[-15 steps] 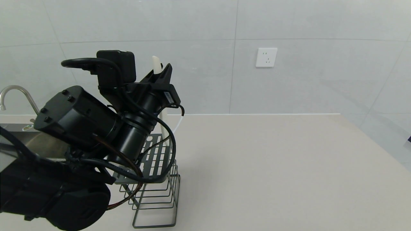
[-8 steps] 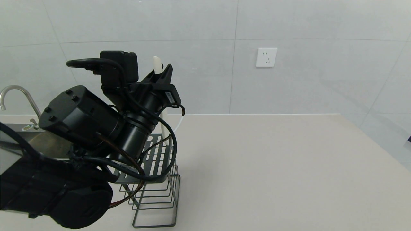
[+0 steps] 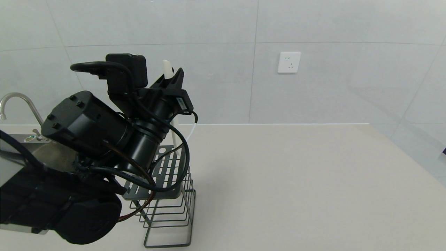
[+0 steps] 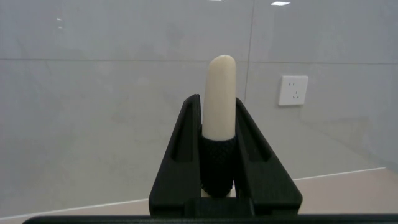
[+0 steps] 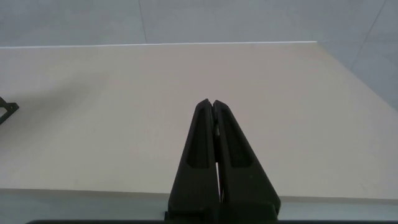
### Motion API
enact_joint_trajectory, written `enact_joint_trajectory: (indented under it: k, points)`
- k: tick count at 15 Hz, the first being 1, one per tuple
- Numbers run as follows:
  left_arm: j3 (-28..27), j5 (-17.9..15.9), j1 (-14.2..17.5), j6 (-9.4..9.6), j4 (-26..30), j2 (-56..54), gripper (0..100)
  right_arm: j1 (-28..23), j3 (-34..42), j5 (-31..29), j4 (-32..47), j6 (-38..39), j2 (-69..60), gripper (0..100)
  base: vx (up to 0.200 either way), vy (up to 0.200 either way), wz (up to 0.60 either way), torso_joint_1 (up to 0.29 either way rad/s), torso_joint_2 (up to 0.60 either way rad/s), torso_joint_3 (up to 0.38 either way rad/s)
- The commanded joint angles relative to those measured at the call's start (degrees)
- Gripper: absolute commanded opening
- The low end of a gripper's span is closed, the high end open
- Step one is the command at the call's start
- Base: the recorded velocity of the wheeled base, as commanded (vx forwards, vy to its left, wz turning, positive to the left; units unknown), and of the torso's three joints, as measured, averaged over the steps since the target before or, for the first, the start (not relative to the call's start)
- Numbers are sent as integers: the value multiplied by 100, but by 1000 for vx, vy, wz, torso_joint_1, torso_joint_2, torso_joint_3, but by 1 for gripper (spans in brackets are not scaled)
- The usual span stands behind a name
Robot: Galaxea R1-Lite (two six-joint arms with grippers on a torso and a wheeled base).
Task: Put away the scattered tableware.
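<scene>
Your head view: the left gripper [image 3: 173, 81] is raised at the left, pinching a cream utensil [image 3: 167, 68] that stands nearly upright. The utensil's lower end hangs over the slotted top of a dark wire rack [image 3: 168, 209] on the pale bench [image 3: 296, 181]; you cannot tell whether they touch. A tap [image 3: 16, 100] curves at the far left.

Your left wrist view: the utensil's rounded tip [image 4: 220, 93] sticks out between the gripper's black fingers [image 4: 186, 143].

Your right wrist view: the right gripper [image 5: 212, 109] is pressed together, holding nothing, above the bench.
</scene>
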Motion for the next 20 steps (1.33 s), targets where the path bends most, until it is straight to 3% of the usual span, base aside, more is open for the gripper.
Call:
enact_joint_trajectory:
  k: [1, 20]
  points:
    - [14, 1, 8, 4, -6, 27, 0, 2, 1, 4, -7, 6, -3, 0, 0, 0, 0, 0, 0, 0]
    - [49, -8, 131, -5, -6, 142, 0, 2, 1, -5, 2, -3, -3, 0, 0, 0, 0, 0, 0, 0]
